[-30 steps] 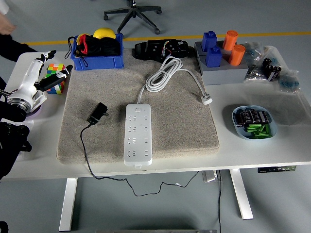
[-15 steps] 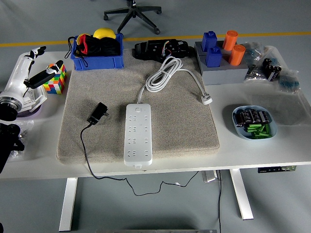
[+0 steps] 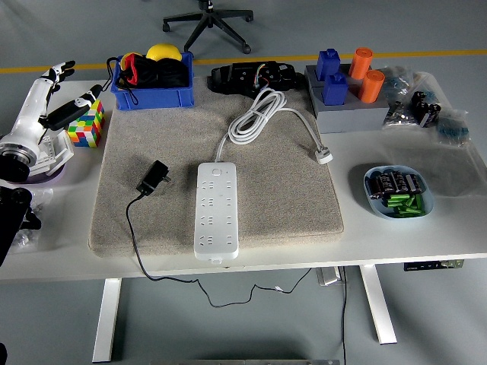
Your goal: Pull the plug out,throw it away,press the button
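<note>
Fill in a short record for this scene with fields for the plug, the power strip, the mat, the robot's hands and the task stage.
plug: black adapter plug lying on the mat, unplugged, left of the strip
power strip: white multi-socket power strip, sockets empty
mat: beige fabric mat on the white table
hands: left hand open at the left edge, empty; right out of view
task stage: plug out; button press unconfirmed

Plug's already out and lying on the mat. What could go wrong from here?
1. The left hand hangs open beside the Rubik's cube; a swing inward might knock it.
2. The black plug's cord trails off the table edge and could drag when lifted.
3. The power strip lies loose; pressing its button may shift it.
</note>
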`<act>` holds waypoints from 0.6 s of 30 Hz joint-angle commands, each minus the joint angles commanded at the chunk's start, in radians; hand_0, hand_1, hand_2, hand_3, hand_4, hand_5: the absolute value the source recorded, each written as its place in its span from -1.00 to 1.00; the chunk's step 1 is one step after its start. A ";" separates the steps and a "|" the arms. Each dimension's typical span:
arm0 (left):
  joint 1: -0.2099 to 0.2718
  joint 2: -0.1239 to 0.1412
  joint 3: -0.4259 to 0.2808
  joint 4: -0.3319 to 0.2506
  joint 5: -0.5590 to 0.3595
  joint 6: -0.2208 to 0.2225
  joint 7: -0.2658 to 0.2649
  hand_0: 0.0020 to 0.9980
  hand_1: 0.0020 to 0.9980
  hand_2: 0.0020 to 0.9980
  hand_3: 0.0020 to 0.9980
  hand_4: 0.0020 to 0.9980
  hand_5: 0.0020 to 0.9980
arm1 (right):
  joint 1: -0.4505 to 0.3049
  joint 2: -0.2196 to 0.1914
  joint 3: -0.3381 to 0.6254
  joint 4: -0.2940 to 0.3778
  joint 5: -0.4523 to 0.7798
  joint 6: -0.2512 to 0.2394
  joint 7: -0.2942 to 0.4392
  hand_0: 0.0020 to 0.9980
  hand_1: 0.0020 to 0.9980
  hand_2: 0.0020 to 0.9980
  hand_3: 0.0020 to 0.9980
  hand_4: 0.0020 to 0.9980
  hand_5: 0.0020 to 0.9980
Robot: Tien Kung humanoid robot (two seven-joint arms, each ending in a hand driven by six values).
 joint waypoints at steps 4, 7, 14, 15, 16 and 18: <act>-0.007 0.011 0.008 -0.023 -0.034 -0.009 0.005 0.78 0.82 0.72 0.77 0.59 0.09 | -0.005 0.003 0.032 0.000 -0.043 0.002 -0.012 0.60 0.46 0.41 0.39 0.87 0.34; -0.013 0.020 0.014 -0.035 -0.035 -0.013 0.010 0.77 0.79 0.69 0.76 0.59 0.06 | -0.006 0.001 0.028 0.000 -0.036 0.004 -0.009 0.64 0.51 0.47 0.42 0.93 0.38; -0.010 0.023 0.008 -0.048 -0.032 -0.021 0.017 0.76 0.76 0.67 0.74 0.59 0.04 | -0.005 0.001 0.018 0.000 -0.028 0.000 -0.008 0.64 0.52 0.48 0.42 0.93 0.35; -0.010 0.022 0.007 -0.051 -0.032 -0.022 0.017 0.76 0.76 0.67 0.74 0.59 0.04 | -0.004 0.001 0.016 0.000 -0.028 -0.001 -0.010 0.64 0.52 0.48 0.42 0.93 0.35; -0.010 0.021 0.005 -0.054 -0.031 -0.022 0.018 0.76 0.76 0.67 0.74 0.59 0.04 | -0.004 0.001 0.016 0.000 -0.028 -0.001 -0.012 0.64 0.52 0.48 0.42 0.93 0.35; -0.007 0.019 0.002 -0.058 -0.029 -0.024 0.019 0.74 0.73 0.65 0.72 0.58 -0.02 | -0.005 0.002 0.015 0.000 -0.027 -0.001 -0.014 0.65 0.52 0.47 0.41 0.91 0.33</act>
